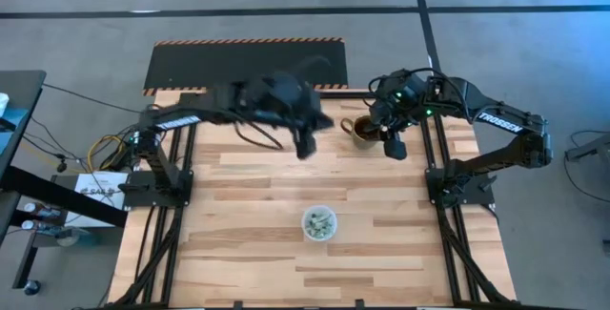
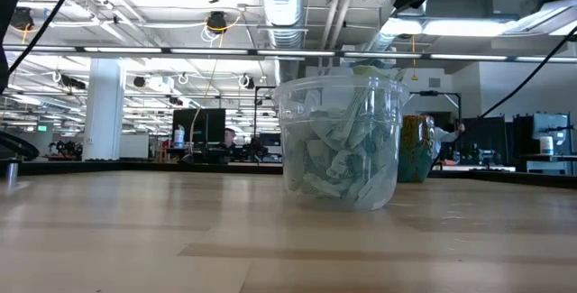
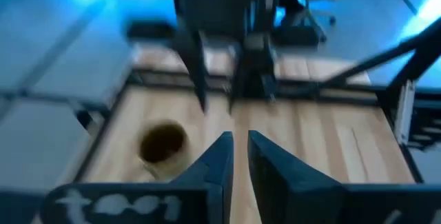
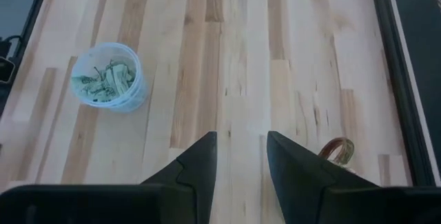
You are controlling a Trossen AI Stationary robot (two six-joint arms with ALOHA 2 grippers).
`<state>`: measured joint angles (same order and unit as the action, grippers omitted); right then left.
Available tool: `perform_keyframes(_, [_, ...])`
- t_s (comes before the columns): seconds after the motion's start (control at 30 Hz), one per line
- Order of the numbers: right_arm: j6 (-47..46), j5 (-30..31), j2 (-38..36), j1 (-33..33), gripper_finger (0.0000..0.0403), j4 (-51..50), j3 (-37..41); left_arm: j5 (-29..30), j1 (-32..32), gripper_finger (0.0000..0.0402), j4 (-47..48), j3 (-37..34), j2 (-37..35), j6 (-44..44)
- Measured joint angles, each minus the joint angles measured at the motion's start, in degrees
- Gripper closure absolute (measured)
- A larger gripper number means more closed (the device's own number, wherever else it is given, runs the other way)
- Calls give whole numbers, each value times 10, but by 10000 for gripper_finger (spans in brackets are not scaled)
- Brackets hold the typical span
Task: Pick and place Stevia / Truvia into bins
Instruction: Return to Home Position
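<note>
**One cup, one mug, two empty tools**

The low view shows me the clear cup packed with pale green-and-white sachets, too tangled to count. Overhead, the cup stands mid-surface. Behind it sits one brown mug. Farther back, the left tool is narrowly parted and the right tool wider, both empty.

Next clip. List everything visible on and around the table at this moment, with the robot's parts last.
Cup: one, clear with whitish rim, mid-table toward the near edge.
Sachets: many, too piled to count, pale green and white, all inside the cup.
Mug: one, brown, dark inside, far side, right of centre.
Table: one, light wood.
Mat: one, black with striped edge, on the floor beyond the table.
Left claw: dark, above the far-centre table.
Right claw: dark, open, empty, beside the mug.
</note>
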<state>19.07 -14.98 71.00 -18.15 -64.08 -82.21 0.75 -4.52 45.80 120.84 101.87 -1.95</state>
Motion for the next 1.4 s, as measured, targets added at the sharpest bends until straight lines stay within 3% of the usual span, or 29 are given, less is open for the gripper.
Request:
perform_keyframes(0.13, [-35, -1, 0, 0, 283, -4, 0, -17, -30, 381, 1, 27, -32, 51])
perform_keyframes(0.37, [-78, -4, 0, 0, 283, -3, 0, -136, -116, 393, 45, 27, -103, 53])
perform_keyframes(0.53, [-110, -59, 0, 0, 294, 19, 0, -138, -139, 400, 103, 27, -137, 76])
perform_keyframes(0.67, [-141, -108, -14, 0, 334, 50, 0, -172, -145, 401, 130, 27, -163, 94])
perform_keyframes(0.8, [-148, -113, -43, 6, 391, 86, 0, -190, -144, 401, 126, 27, -189, 103])
perform_keyframes(1.1, [-164, -102, -144, 13, 400, 167, 0, -183, -145, 402, 125, 26, -214, 93])
perform_keyframes(1.23, [-162, -74, -188, 13, 401, 172, 0, -183, -134, 401, 68, -30, -222, 80])
perform_keyframes(1.4, [-175, -54, -228, 20, 402, 185, 11, -186, -127, 401, -55, -173, -249, 54])
